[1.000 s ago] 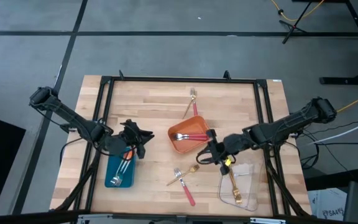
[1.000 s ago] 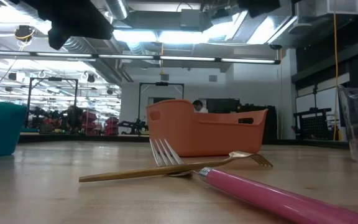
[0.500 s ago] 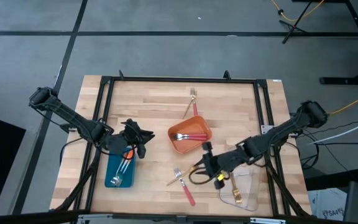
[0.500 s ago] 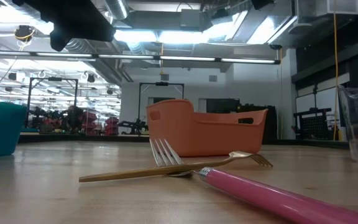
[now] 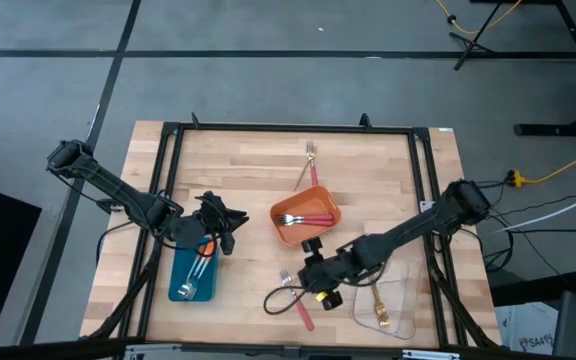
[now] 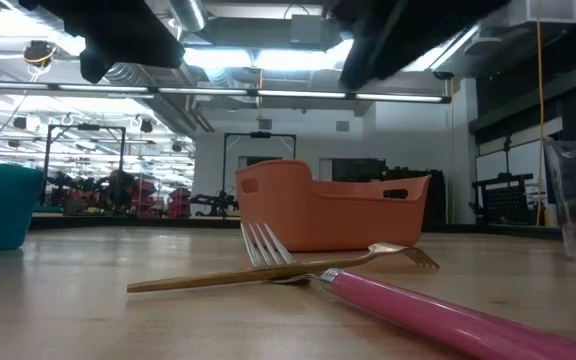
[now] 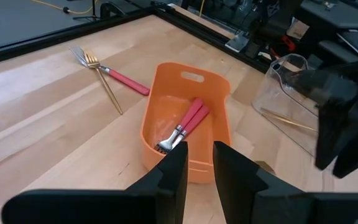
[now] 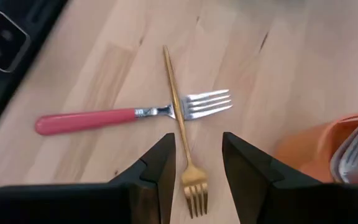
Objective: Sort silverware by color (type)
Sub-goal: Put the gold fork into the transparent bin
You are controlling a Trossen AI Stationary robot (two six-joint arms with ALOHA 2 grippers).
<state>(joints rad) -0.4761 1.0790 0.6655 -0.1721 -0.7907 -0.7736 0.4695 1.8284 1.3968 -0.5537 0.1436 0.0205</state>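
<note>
Right gripper (image 8: 192, 163), jaws spread, above gold fork (image 8: 180, 127) (crossing pink-handled fork (image 8: 129, 114)); left gripper (image 7: 197, 163) jaws narrowly apart, empty.

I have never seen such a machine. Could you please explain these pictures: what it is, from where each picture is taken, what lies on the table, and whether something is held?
It is a robot with two dark arms at a wooden table, sorting forks by type.

One camera looks straight down, one sits at table height, and one rides on each wrist.

From above, the left gripper waits over the blue tray, which holds forks. The right gripper, open, hovers over a gold fork that lies across a pink fork. It holds nothing yet.

The orange tray in the middle holds pink forks. The clear tray holds one gold fork. Another gold and pink pair lies at the far edge.

The left gripper holds nothing.
</note>
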